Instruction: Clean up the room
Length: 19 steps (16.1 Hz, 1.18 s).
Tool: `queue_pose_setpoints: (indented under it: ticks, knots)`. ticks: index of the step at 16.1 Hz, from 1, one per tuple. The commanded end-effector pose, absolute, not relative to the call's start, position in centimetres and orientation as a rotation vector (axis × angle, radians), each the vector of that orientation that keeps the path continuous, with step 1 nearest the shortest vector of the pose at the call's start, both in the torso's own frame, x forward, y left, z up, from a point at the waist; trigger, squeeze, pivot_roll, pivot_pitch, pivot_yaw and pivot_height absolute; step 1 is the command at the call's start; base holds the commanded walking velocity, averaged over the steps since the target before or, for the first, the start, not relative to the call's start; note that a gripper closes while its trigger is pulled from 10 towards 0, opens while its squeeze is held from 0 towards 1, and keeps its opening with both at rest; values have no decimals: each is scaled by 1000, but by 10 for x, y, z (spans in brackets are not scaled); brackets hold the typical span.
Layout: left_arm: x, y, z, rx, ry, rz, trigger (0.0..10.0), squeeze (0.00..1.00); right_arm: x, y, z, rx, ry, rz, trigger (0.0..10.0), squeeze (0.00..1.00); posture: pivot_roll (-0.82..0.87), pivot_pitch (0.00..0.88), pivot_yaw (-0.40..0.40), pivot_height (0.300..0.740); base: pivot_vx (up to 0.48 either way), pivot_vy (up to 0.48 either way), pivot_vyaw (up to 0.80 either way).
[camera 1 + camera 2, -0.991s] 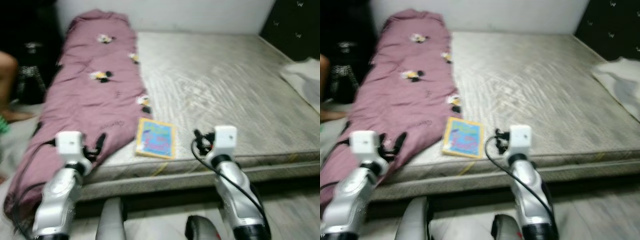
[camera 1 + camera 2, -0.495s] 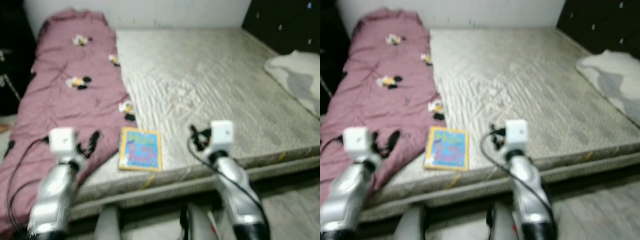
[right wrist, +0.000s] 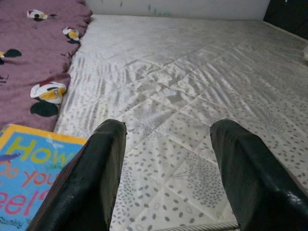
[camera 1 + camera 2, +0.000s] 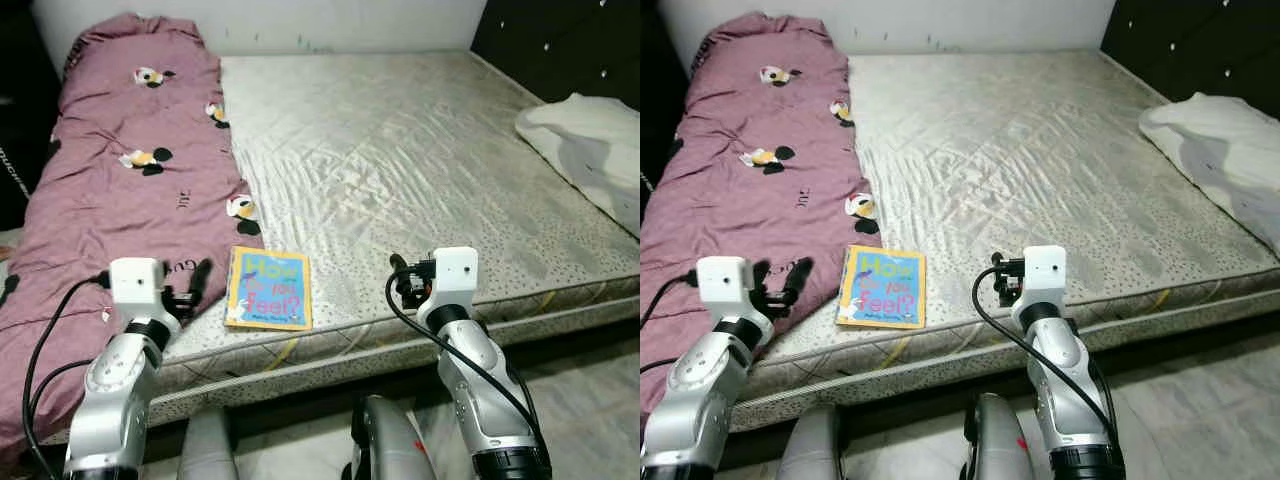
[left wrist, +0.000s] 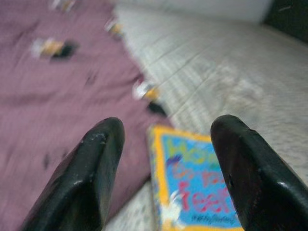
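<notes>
A yellow and blue book (image 4: 268, 288) is lying flat near the front edge of the bed (image 4: 420, 170), just beside the purple blanket (image 4: 120, 170). The left gripper (image 5: 166, 180) and right gripper (image 3: 166, 178) are hovering wide open (holding nothing), one on each side of it.

Both arms are cased in rounded, glossy silver shells built from bulbous segments, each ending toward the body in a black collar; the left arm (image 4: 118, 385) and the right arm (image 4: 478, 385) each carry a white, boxy camera housing at the wrist, and a thin black cable loops loosely from that housing down along the arm. Beyond each housing sit the black fingers (image 5: 82, 180), thick, smooth and rounded at the tips with a dull sheen and fine scuffs; on the right wrist a cluster of small black fittings sits beside the white box.
</notes>
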<state>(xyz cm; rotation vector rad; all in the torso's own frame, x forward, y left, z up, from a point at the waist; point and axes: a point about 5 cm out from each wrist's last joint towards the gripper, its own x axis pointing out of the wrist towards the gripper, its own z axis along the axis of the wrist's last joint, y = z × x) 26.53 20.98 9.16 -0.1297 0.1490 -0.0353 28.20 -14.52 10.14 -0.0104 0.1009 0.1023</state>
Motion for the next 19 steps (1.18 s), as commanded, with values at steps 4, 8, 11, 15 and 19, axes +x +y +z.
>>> queue_pose_setpoints:
  ticks: [4,8,11,15,19]
  knots:
    - [263,213,90,-137,166,-6,10000,0,282,-145,105,1,100,107,10000,0,-13,92,-67,589,0,0,552]
    - [265,214,92,-134,168,-1,10000,0,281,-144,105,7,102,106,10000,0,-12,95,-64,585,0,0,0]
    - [267,213,91,-154,178,-1,10000,0,280,-145,104,10,110,104,10000,0,-18,101,-62,585,0,0,0]
    - [278,213,91,-180,178,-2,10000,0,278,-147,104,11,116,102,10000,0,-29,112,-70,535,0,0,0]
    - [298,209,84,-253,235,30,10000,0,275,-150,105,7,123,99,10000,0,-45,129,-80,525,0,0,0]
